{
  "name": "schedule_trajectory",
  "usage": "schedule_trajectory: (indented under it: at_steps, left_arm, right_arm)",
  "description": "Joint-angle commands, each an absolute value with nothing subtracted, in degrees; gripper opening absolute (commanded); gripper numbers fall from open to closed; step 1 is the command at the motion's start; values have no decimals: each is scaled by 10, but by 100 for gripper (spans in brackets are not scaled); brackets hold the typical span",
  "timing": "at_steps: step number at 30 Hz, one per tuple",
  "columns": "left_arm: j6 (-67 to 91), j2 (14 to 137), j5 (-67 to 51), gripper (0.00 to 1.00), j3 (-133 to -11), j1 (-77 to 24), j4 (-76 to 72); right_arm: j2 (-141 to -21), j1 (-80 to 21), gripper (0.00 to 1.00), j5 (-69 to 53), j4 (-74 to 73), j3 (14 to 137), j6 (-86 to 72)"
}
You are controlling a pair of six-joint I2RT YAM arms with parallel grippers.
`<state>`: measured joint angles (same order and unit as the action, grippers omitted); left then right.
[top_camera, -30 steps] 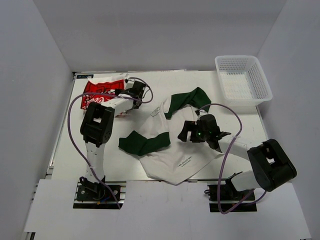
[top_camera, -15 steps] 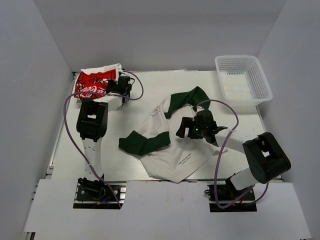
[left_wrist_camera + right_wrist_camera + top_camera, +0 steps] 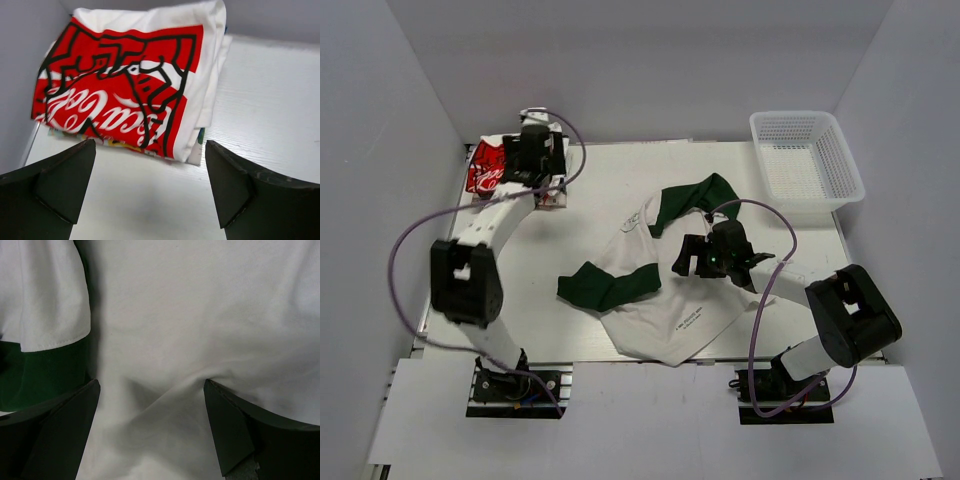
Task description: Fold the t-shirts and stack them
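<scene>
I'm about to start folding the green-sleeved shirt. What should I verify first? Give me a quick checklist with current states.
1. Right gripper open above the green-sleeved shirt: ok.
2. Its fingers touching the cloth: yes.
3. Shirt lying flat: not ok, it is crumpled and the sleeves are bent.
4. Left gripper open and empty: ok.
5. Folded stack tidy in the far left corner: ok.
</scene>
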<state>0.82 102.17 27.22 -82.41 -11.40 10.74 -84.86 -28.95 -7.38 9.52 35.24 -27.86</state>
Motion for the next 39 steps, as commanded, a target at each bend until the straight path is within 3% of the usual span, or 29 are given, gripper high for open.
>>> schedule_trajectory:
  at_steps: [1,10,26,39]
  left_arm:
    - [118,924,234,100,-742,-87,121]
    - [272,946,107,100,-693,4,186]
    - [166,1126,-50,100,-726,91,33]
    - [161,1287,-113,93,-928,127,55]
  right_arm:
    - [-860,-290,90,-80,56,353,-270]
    - [-869,-287,90,-143,70,369,-265]
    - [-928,-285,90,-150,47,421,-238]
    - [-966,-278,90,-162,47,446,-236]
